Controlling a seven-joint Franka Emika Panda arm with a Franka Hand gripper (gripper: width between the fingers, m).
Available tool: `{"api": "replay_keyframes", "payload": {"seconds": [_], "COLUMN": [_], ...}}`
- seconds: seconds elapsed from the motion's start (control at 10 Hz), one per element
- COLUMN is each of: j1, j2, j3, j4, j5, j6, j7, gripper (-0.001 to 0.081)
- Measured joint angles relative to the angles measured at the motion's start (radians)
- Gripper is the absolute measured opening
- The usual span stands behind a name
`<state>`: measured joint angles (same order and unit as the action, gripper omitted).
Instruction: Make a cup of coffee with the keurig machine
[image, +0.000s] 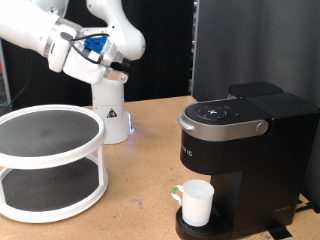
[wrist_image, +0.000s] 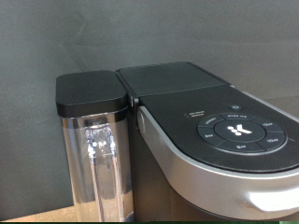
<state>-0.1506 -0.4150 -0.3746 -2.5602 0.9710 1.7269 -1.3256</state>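
in the exterior view we see the white robot arm (image: 60, 40) folded high in the top left corner, its links bent back on themselves above the white conical arm base (image: 110, 110). the hand with blue details sits at the end of the fold, the gripper's dark fingers show in the exterior view, and the claw is released. it touches nothing that we can see and hangs well apart from the machine.

the large black boxy keurig machine with a silver-grey arched lid handle (image: 245, 150) stands upright at the right edge of the wooden table (image: 150, 190), its long axis vertical. its front with the handle and round button panel faces the exterior view's bottom left, and the lid looks up. the plain white cylindrical cup with a side handle (image: 196, 202) stands upright on the machine's drip tray under the brew head, near the table's bottom edge, its mouth up and its handle towards the exterior view's left.

the wrist view looks across at the machine's top: the glossy round button panel (wrist_image: 235, 131), the silver-grey band below it and the clear water tank with a black cap (wrist_image: 93, 149) beside the body.

a white two-tier round rack with dark shelves (image: 48, 160) stands at the table's left edge
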Motion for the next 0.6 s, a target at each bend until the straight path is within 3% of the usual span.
{"api": "replay_keyframes", "payload": {"seconds": [0.3, 0.6], "j1": [0.005, 0.030], "j2": [0.000, -0.013], "j3": [0.018, 0.103], "j4": [-0.002, 0.023], "j5": [0.065, 0.125], "j6": [0.019, 0.084], "j7": [0.013, 0.038], "gripper": [0.0805, 0.0805]}}
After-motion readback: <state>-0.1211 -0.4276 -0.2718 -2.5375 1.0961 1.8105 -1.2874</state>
